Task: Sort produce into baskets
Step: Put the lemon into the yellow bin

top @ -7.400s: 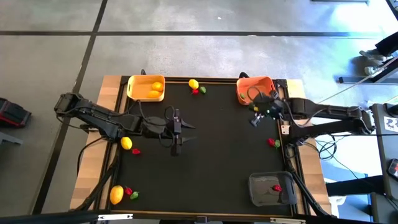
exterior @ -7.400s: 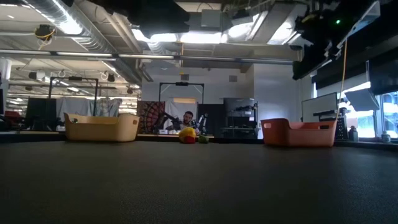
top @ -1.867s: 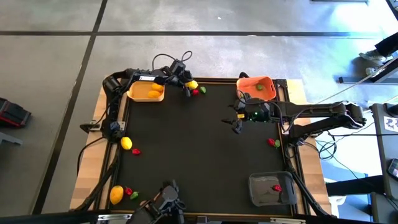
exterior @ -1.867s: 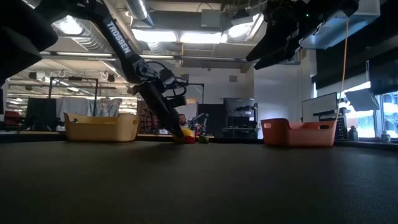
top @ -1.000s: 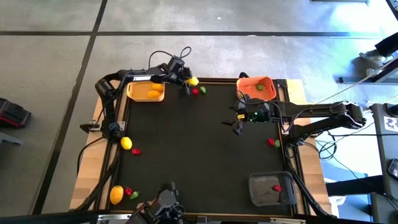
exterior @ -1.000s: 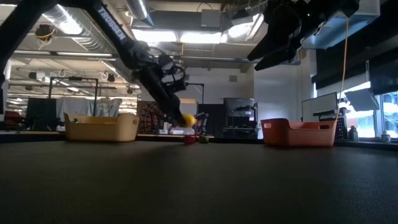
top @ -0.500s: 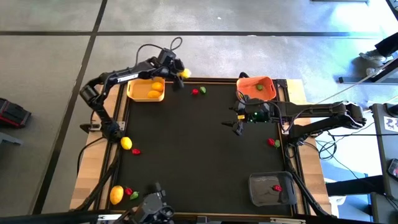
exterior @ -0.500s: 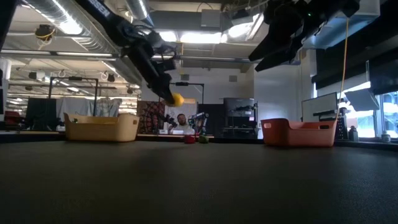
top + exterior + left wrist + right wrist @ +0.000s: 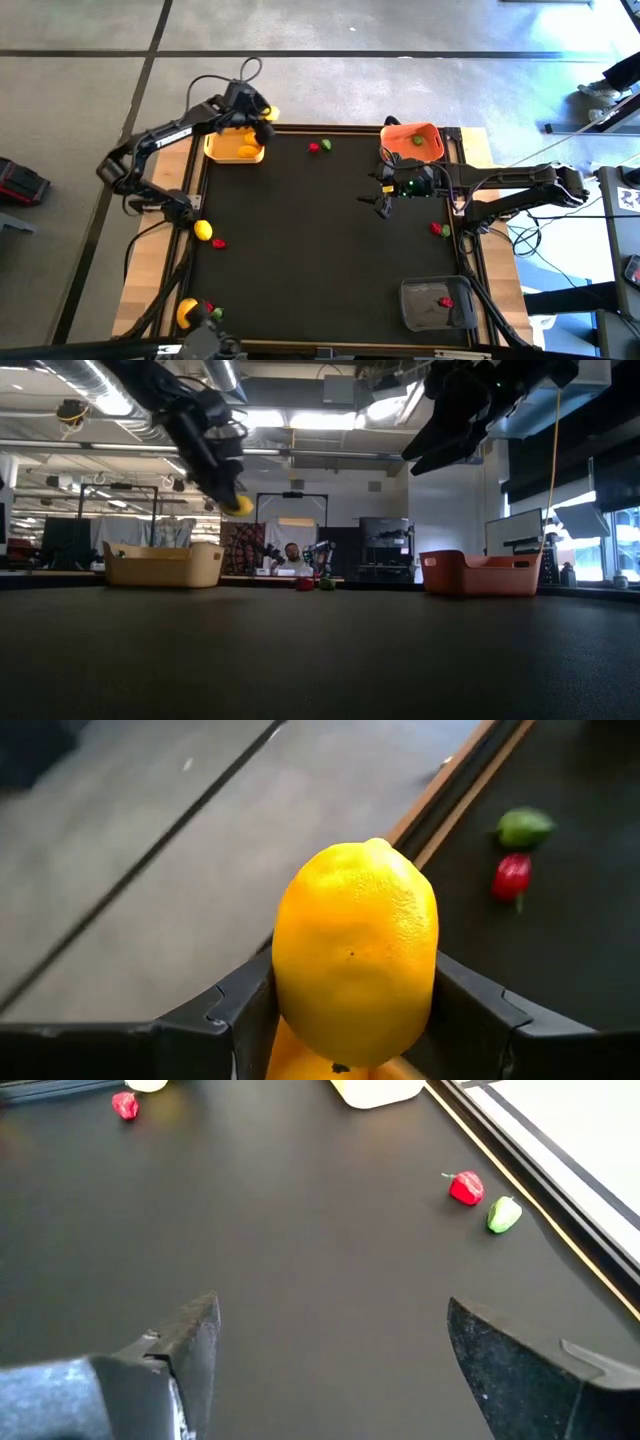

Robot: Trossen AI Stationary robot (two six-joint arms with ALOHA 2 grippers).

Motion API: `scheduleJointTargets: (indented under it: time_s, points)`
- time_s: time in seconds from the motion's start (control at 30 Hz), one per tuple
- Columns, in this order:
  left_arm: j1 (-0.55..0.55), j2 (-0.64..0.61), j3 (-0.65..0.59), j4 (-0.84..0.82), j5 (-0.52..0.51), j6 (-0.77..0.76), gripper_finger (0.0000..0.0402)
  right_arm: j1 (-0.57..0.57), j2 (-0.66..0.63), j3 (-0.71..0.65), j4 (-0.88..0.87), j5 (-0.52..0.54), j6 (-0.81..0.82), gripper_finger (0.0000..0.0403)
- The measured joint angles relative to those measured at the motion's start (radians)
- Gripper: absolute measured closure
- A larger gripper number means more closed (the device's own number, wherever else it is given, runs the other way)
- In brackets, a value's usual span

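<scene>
Lifted from twelve o'clock, the yellow lemon-like oval (image 9: pixel 355 952) rides pinched in the left gripper (image 9: pixel 262 118) over the yellow-orange rectangular basket (image 9: pixel 222 150); the right gripper (image 9: pixel 330 1350) hangs wide and empty at two o'clock; most pieces remain unsorted.

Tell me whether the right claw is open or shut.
Open. The right claw hovers over the black mat, its two fingers spread wide with nothing between them.

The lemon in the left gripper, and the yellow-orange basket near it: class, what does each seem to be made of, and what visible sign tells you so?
The lemon looks like moulded plastic or foam: even yellow, finely dimpled, faint sheen; which one is unclear. The left gripper is shut on it. The yellow-orange basket looks like matte plastic: smooth, uniform walls and rounded corners.
</scene>
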Motion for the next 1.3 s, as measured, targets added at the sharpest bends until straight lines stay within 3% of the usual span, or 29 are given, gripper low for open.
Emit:
scheduleJointTargets:
  time_s: [0.17,0.4,0.63,1.1,1.3]
  points:
    - [0.026,-0.046,-0.051,-0.096,-0.063,-0.134,0.0196,0.000,0.000,0.000,-0.005,-0.001,0.000,0.0084]
    - [0.048,-0.052,-0.103,-0.110,-0.147,-0.265,0.0196,0.000,0.000,0.000,-0.016,-0.002,0.000,0.0084]
    - [0.049,-0.052,-0.140,-0.127,-0.203,-0.317,0.0196,0.000,0.000,0.000,-0.025,-0.003,0.000,0.0084]
    - [0.062,-0.051,-0.245,-0.072,-0.207,-0.383,0.0196,0.000,0.000,0.000,-0.024,-0.003,0.000,0.0084]
    - [0.087,-0.051,-0.262,-0.047,-0.289,-0.386,0.0196,0.000,0.000,0.000,-0.024,0.006,0.000,0.0084]
